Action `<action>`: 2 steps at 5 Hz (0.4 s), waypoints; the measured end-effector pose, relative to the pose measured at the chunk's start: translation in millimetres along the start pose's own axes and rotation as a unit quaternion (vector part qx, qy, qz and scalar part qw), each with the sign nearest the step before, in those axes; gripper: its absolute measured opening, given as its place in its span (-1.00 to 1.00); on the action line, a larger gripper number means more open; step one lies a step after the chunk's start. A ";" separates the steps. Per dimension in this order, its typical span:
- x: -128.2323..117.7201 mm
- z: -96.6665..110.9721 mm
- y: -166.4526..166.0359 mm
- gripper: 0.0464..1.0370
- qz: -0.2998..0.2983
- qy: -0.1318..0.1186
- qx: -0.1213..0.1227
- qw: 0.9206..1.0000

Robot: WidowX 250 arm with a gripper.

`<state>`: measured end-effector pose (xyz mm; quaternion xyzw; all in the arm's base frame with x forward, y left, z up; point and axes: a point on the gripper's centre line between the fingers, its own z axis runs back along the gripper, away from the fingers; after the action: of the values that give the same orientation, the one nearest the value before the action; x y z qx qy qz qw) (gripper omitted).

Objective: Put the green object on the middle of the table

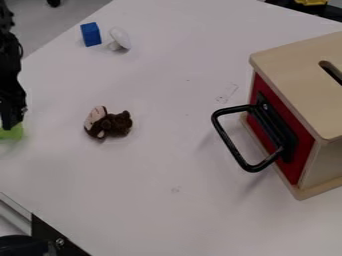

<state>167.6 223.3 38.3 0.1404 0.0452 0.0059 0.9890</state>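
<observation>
Camera view, left edge — the gripper (9, 124) is right at the green object (12, 133), left of the brown plush toy (109, 123); whether it's open or closed, I can't tell.

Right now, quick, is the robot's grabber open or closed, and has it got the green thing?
Gripper: at the green object; open, closed or holding it can't be told.

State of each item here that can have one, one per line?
Wooden box's red front: shut
Plush toy: lying down
White knob-like piece: tipped on its side
Blue block: upright
Green object: at the gripper, whether gripped unclear
</observation>
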 end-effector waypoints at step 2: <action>2.3 -20.3 -10.2 0.93 -0.059 0.013 -0.024 0.998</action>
<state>168.0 219.1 15.8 0.1137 0.0657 -0.0493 0.9901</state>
